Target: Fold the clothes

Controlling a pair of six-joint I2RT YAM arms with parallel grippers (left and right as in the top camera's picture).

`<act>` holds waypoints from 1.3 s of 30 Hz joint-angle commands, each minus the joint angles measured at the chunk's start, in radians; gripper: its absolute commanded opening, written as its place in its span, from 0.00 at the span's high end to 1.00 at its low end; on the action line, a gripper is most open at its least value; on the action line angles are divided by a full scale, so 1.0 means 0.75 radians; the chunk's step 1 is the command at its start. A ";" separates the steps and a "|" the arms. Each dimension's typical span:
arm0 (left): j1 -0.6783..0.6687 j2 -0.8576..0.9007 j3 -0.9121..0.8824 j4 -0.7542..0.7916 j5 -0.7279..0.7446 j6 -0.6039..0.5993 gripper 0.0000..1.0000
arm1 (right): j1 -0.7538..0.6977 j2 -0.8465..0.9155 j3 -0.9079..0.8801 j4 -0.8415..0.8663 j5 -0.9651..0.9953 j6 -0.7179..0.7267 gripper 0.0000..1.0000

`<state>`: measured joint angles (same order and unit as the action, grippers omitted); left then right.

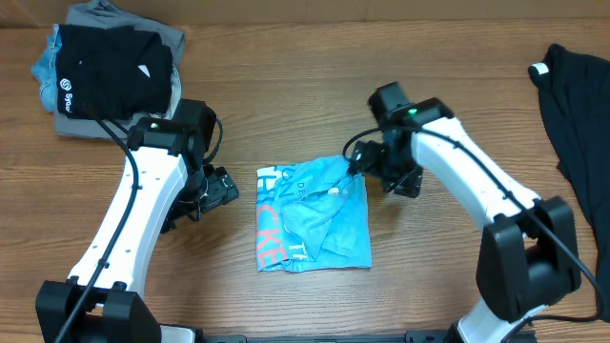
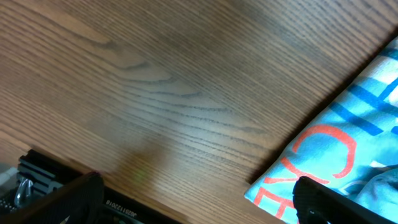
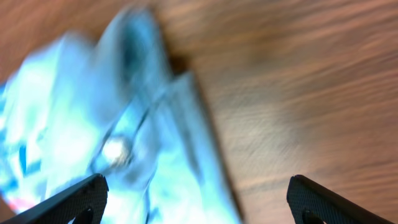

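**Light blue shirt folded at mid-counter; both sets of fingers open and empty**

The light blue T-shirt [image 1: 313,214] lies flat at the middle of the counter [image 1: 286,86], slightly nearer the robot's edge than the far one. It is folded into a rough rectangle. Coral-red lettering runs along its left side, and the upper layer on the right side is rumpled and creased. The left wrist view shows the shirt's [image 2: 348,143] corner with the coral and white lettering lying on the wood. The right wrist view is blurred, and the shirt [image 3: 93,124] can be made out there only as a pale blue mass.

The right fingers [image 1: 358,160] stand at the shirt's far right corner, just above the cloth. In the right wrist view the two tips are spread wide with nothing clamped between them; one fingertip [image 3: 81,199] is over the cloth, the other over bare wood.

The left fingers [image 1: 221,189] are just beside the shirt's left edge, apart from it. They are spread fully and hold nothing, with both fingertips [image 2: 336,202] over bare wood.

A black garment [image 1: 577,124] with a white tag lies spread at the right edge of the counter, well apart from the shirt. A stack of clothes [image 1: 110,71] sits at the far left corner: a black item with white print on top, grey and blue cloth beneath.
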<state>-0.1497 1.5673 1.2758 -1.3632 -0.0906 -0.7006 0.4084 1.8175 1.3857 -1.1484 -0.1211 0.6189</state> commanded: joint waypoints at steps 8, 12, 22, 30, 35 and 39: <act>0.108 0.002 -0.007 0.013 -0.108 -0.111 0.00 | 0.469 -0.110 0.044 0.004 0.148 -0.023 0.00; 0.252 0.002 -0.007 0.012 -0.099 -0.114 0.00 | 0.602 -0.110 0.044 0.045 0.207 -0.025 0.00; 0.449 0.002 -0.008 -0.034 -0.099 -0.110 0.00 | 0.759 -0.004 0.044 0.235 0.286 -0.139 0.00; 0.448 0.002 -0.008 -0.034 -0.098 -0.108 0.00 | 0.764 0.093 0.044 0.232 0.401 -0.137 0.00; 0.448 0.002 -0.009 -0.034 -0.098 -0.108 0.00 | 0.764 0.136 0.044 0.242 0.413 -0.136 0.01; 0.448 0.002 -0.009 -0.039 -0.099 -0.107 0.00 | 0.764 0.185 0.044 0.243 0.422 -0.122 0.20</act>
<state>0.1833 1.5673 1.2758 -1.3880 -0.1539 -0.7612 0.9779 1.9209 1.3979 -0.9688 0.1665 0.5224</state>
